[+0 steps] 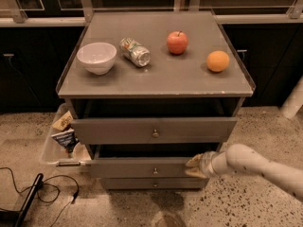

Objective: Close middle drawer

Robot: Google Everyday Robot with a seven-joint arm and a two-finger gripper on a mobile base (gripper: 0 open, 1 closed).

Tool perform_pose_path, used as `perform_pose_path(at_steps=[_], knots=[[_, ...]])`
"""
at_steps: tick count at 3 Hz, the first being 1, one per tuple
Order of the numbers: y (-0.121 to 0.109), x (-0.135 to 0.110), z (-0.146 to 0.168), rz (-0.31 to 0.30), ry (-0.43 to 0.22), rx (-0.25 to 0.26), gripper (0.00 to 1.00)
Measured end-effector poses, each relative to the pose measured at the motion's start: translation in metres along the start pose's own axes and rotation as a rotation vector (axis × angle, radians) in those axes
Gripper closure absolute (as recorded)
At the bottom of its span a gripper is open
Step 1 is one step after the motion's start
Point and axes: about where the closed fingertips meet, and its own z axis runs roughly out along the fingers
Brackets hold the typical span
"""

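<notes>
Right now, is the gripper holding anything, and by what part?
Nothing appears held; the gripper sits against the right end of the middle drawer front.
</notes>
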Motion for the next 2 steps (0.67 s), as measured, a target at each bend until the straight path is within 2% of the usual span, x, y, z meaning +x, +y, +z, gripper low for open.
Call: perform_pose_path(at_steps=[1,2], knots=[[-0.0415,0.0091,0.0161,-0.04,0.013,0.024,0.83],[-0.0414,0.009,0.0162,-0.04,0.013,0.023,0.81]])
